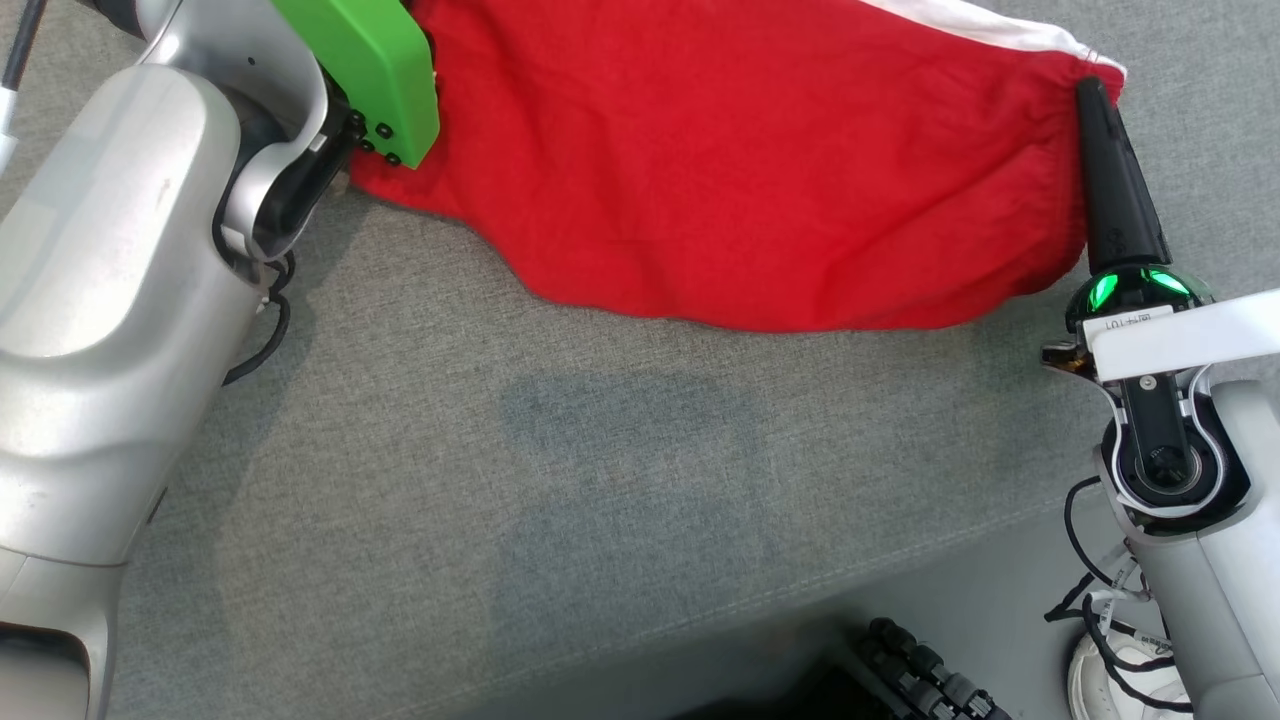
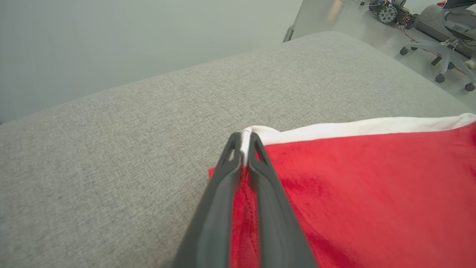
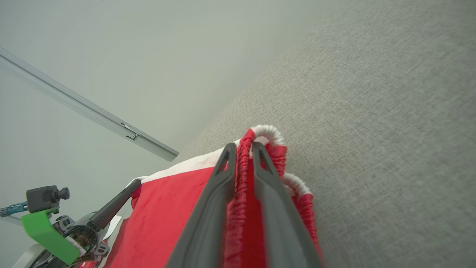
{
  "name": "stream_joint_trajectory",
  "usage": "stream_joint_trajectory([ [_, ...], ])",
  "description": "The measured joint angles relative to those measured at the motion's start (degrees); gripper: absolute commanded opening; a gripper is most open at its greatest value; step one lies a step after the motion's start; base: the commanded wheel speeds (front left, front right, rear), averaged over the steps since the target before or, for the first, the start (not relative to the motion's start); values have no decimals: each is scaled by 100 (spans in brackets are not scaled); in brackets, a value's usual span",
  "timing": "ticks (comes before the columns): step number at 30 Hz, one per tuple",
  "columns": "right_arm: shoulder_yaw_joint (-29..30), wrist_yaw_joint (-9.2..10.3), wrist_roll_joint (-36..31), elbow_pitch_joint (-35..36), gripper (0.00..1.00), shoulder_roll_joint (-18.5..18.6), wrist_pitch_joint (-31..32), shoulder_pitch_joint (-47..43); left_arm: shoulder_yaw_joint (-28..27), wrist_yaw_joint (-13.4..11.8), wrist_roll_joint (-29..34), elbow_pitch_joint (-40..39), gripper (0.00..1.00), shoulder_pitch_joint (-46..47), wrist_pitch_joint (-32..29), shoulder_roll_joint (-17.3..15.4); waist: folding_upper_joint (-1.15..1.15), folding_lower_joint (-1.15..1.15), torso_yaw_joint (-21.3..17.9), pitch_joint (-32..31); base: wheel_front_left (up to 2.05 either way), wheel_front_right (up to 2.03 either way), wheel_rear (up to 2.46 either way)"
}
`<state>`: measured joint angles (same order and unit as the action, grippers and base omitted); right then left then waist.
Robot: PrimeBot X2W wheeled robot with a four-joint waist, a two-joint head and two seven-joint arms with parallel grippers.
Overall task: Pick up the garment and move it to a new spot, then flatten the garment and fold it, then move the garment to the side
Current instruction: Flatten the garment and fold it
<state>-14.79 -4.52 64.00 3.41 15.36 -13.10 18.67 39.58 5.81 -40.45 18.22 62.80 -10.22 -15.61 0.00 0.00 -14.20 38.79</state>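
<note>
The garment is bright red with a white strip along its far edge, and it hangs stretched between my two grippers over a grey cushion. My left gripper is shut on the garment's left corner, where white trim shows at the fingertips. In the head view that hand's fingers are past the top edge and only its green mount shows. My right gripper pinches the gathered elastic waistband at the garment's right end. In the right wrist view that gripper holds the bunched red band of the garment between its fingers.
Grey upholstery stretches out on all sides, with a seam and its front edge low in the head view. A black ribbed cable carrier lies below that edge. An office chair stands on the floor beyond the cushion. A pale wall rises behind.
</note>
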Motion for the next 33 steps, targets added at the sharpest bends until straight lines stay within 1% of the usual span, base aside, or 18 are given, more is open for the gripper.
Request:
stream_joint_trajectory([
  [7, -3, 2, -63, -165, 100, 19, -5, -19, 67, 27, -1, 355, 100, -34, 182, 63, 0, 0, 18, -223, 0, 0, 0],
  [11, 110, 19, -125, -174, 100, 80, -34, -136, 46, 31, -7, 468, 100, -122, 356, 155, 0, 0, 34, -407, 0, 0, 0],
  [15, 326, 165, -386, -172, 100, 225, -78, -378, 7, 19, -7, 565, 100, -336, 564, 169, 0, 0, 55, -617, 0, 0, 0],
  [19, 548, 365, -977, -177, 100, 453, -125, -522, -37, -35, 9, 613, 100, -664, 853, 138, 0, 0, 77, -853, 0, 0, 0],
  [22, 706, 513, -1306, -145, 100, 524, -133, -624, -53, -118, 8, 611, 100, -1007, 1067, 138, 0, 0, 97, -1051, 0, 0, 0],
  [24, 779, 526, -1306, -97, 100, 430, -134, -709, -92, -164, -9, 593, 100, -1243, 1222, 155, 0, 0, 118, -1189, 0, 0, 0],
  [25, 784, 566, -1307, -75, 100, 379, -134, -762, -93, -205, -9, 586, 100, -1356, 1299, 156, 0, 0, 131, -1261, 0, 0, 0],
  [27, 805, 573, -1358, -56, 100, 320, -134, -883, -131, -311, 0, 559, 100, -1575, 1489, 145, 0, 0, 164, -1400, 0, 0, 0],
  [30, 886, 680, -1783, -14, 100, 346, -134, -1054, -176, -461, 66, 519, 100, -1915, 1779, 86, 0, 0, 236, -1613, 0, 0, 0],
  [33, 925, 808, -2399, -2, 100, 502, -134, -1244, -200, -666, 297, 506, 100, -2291, 2051, -47, 0, 0, 340, -1824, 0, 0, 0],
])
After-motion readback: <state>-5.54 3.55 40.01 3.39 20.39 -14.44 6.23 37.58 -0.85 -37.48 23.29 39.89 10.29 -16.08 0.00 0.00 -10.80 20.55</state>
